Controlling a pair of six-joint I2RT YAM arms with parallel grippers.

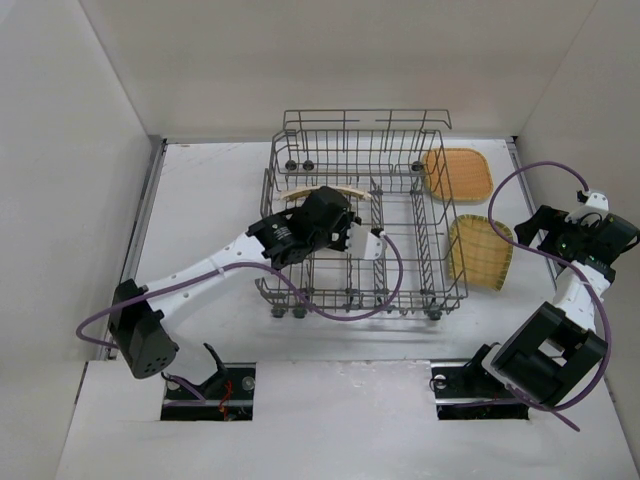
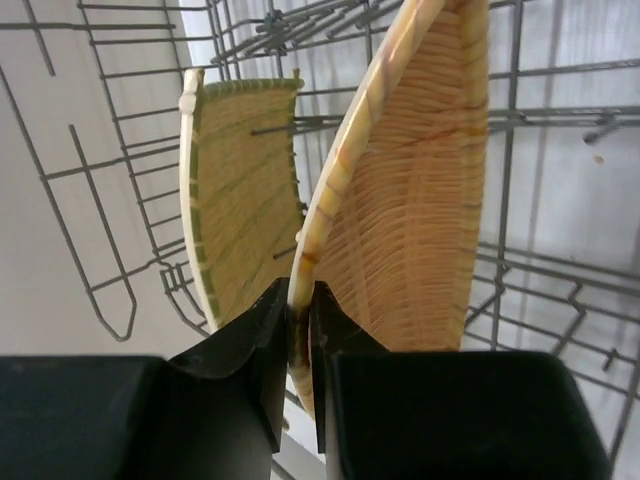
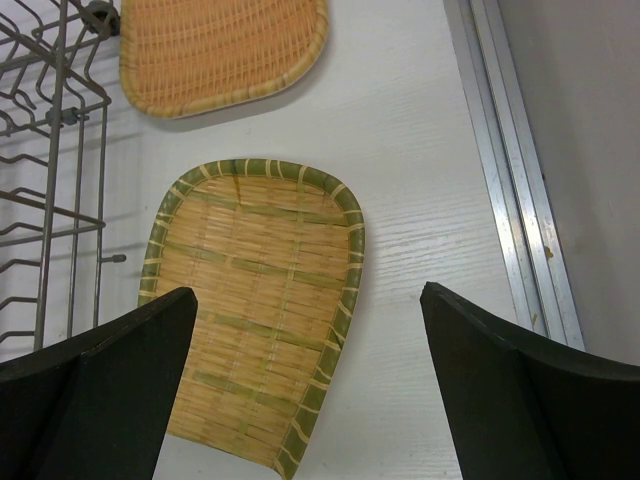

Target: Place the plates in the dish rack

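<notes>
The grey wire dish rack (image 1: 365, 115) stands mid-table. My left gripper (image 1: 335, 205) is inside it, shut on the rim of an orange woven plate (image 2: 410, 200) held upright on edge among the tines (image 2: 100, 250). A greenish-yellow plate (image 2: 240, 200) stands on edge just beyond it. From above these show only as thin cream slivers (image 1: 298, 194). My right gripper (image 1: 540, 228) is open above the table, right of the rack. Below it a green-rimmed plate (image 3: 255, 310) lies flat (image 1: 478, 252). An orange plate (image 3: 220, 50) lies flat farther back (image 1: 458, 175).
The rack's right wall (image 3: 60, 120) stands close to the left of both flat plates. A metal rail (image 3: 510, 200) runs along the table's right edge, with a wall beyond it. Purple cables (image 1: 350, 305) loop from both arms.
</notes>
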